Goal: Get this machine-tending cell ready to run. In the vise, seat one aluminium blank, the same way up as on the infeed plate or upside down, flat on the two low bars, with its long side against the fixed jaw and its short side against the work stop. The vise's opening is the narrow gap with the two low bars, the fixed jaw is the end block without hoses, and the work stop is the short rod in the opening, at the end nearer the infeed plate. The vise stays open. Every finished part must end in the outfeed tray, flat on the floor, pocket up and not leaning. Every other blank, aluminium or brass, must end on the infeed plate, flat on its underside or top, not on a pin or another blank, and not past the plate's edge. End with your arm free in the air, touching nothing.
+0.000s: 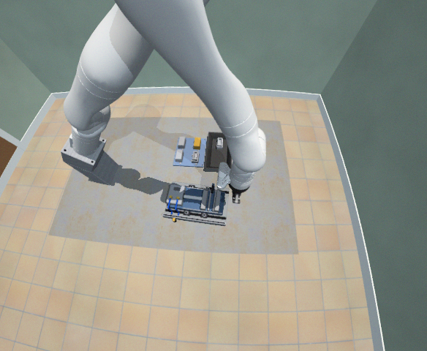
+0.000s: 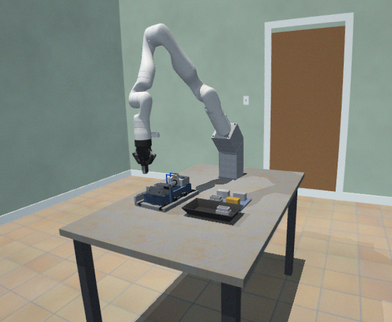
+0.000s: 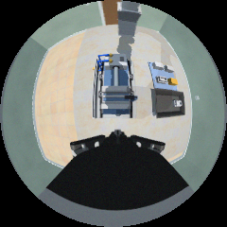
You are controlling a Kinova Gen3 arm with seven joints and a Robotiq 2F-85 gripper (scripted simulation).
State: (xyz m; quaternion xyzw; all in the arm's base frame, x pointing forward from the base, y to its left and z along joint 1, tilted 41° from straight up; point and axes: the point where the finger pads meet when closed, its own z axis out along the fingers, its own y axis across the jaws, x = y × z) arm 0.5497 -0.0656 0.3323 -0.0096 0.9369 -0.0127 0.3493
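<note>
- Low in the wrist view, the gripper (image 3: 114, 137) hangs fully closed, holding nothing.
- Mid-frame lies the vise (image 3: 114, 87); whether a blank sits in its opening is unclear.
- Right of it, the outfeed tray (image 3: 165, 105) holds one finished part (image 3: 178, 102).
- Farther, the infeed plate (image 3: 156, 71) carries a second finished part (image 3: 162, 78): likely the next pick, which calls for opening first.
</note>
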